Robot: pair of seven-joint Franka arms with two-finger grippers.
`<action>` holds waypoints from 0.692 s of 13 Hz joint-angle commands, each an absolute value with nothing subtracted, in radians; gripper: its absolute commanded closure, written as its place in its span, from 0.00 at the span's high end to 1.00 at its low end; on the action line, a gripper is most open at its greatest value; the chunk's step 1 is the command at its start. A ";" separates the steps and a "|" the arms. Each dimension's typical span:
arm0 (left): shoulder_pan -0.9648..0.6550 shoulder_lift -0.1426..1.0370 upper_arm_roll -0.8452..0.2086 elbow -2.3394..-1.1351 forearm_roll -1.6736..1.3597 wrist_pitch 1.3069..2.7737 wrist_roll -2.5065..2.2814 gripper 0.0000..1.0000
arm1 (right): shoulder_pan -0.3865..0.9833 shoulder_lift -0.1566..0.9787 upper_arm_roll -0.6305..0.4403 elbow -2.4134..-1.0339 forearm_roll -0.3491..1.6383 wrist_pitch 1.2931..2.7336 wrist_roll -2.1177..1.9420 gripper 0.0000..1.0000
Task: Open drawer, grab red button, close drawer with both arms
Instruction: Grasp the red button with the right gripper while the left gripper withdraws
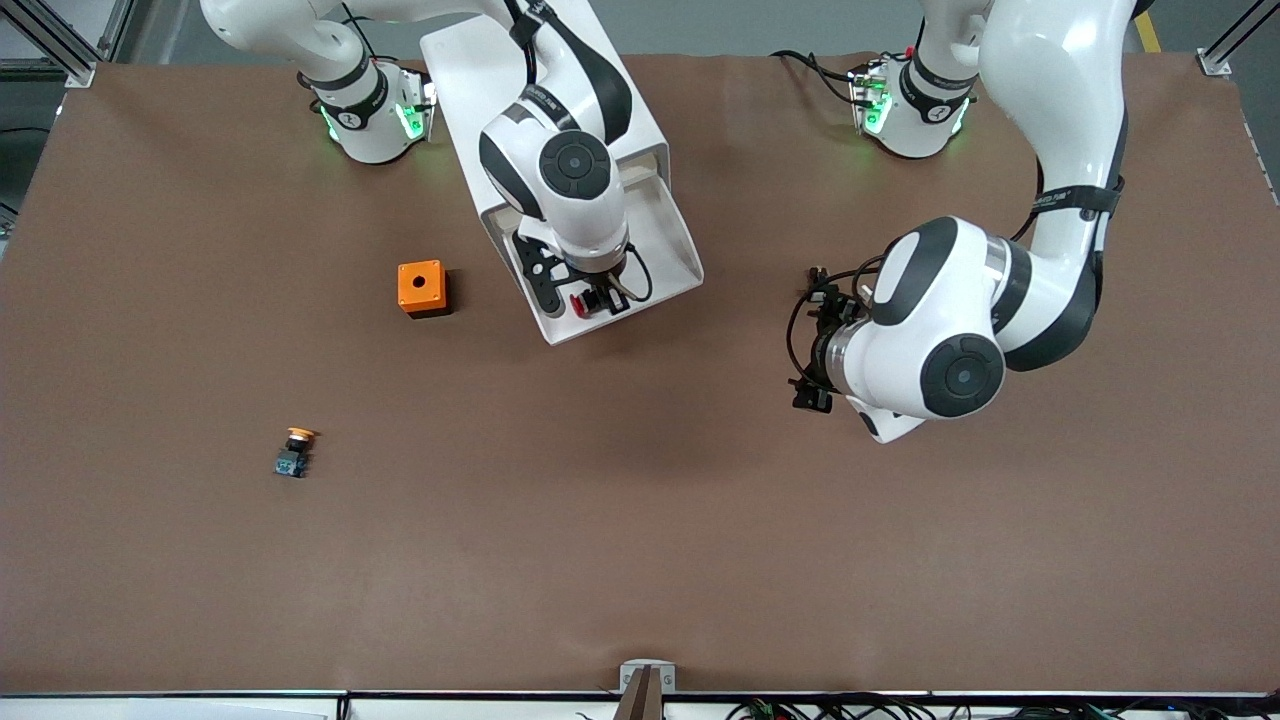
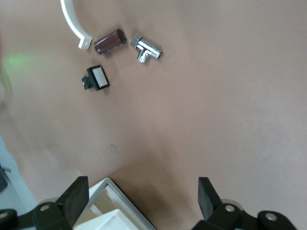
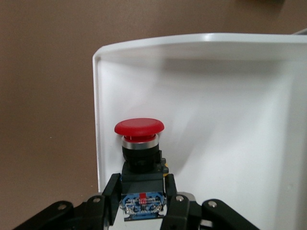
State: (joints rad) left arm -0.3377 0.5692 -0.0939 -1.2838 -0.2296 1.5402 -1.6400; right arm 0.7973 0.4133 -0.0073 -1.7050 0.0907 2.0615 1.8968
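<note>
Button (image 3: 139,143) sat clenched in right pincer (image 3: 142,197) over open drawer (image 3: 201,96), cap pointing away from wrist. I kept left pincer (image 2: 144,199) released, waiting above worktop (image 1: 700,520) beside cabinet (image 1: 470,70).

Orange cube (image 1: 421,287) with a hole on top sits on the brown desk (image 1: 640,520); yellow-capped button (image 1: 295,451) lies nearer the front camera, well apart. Left wrist view: chrome fitting (image 2: 147,48), dark reddish block (image 2: 109,41), small black-framed white part (image 2: 97,78), close together.
</note>
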 commanded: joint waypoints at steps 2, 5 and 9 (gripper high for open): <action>-0.353 0.532 -0.101 -1.302 -0.166 1.537 -1.557 1.00 | 0.775 0.382 -0.011 -1.678 0.071 2.043 1.823 0.10; -0.376 0.526 -0.104 -1.304 -0.153 1.543 -1.352 1.00 | 0.717 0.368 -0.011 -1.600 0.078 1.964 1.708 0.04; -0.379 0.515 -0.120 -1.307 -0.146 1.584 -1.127 1.00 | 0.585 0.371 -0.011 -1.471 0.086 1.800 1.481 0.04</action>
State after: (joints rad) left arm -0.3809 0.5441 -0.1081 -1.2852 -0.1747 1.5526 -1.2199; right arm 0.6467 0.3690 -0.0254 -1.5216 0.0839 1.8554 1.5839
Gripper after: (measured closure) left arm 0.000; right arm 0.586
